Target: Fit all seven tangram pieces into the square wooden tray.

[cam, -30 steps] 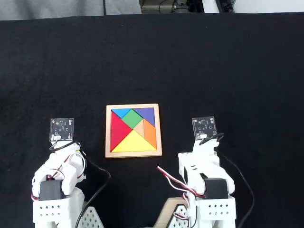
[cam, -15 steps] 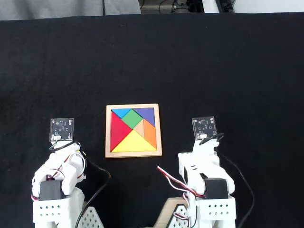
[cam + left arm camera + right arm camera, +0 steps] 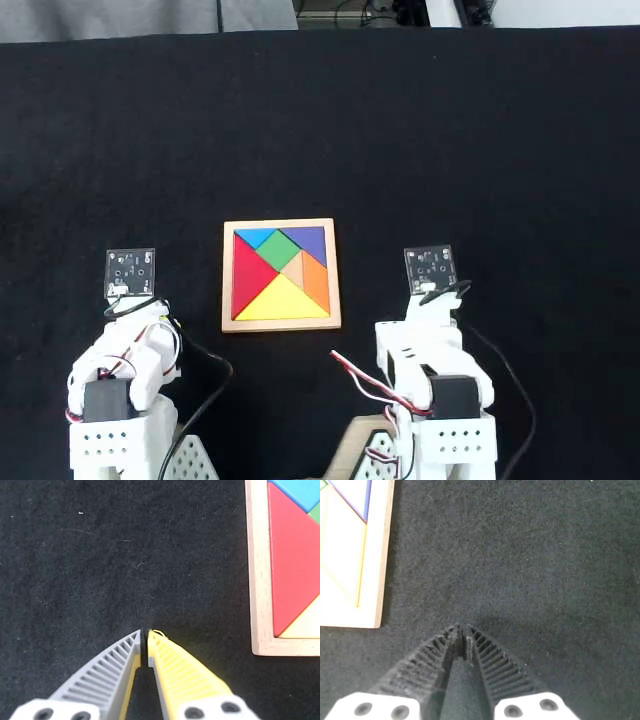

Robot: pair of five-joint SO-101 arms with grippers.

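Nothing has moved: left gripper (image 3: 146, 647) and right gripper (image 3: 462, 645) both rest clenched on nothing. The tray (image 3: 281, 324) lies between them, clear of both jaw tips, its pieces (image 3: 283, 297) apparently all seated (seven colours show). A careless sweep could knock it askew.

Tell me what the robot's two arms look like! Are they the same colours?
Mostly. The left arm and right arm are both white plastic with black motor blocks, thin red, white and black wires, and a small black square board each. The left end effector has one grey ribbed finger and one yellow finger; the right end effector has black ribbed fingers.
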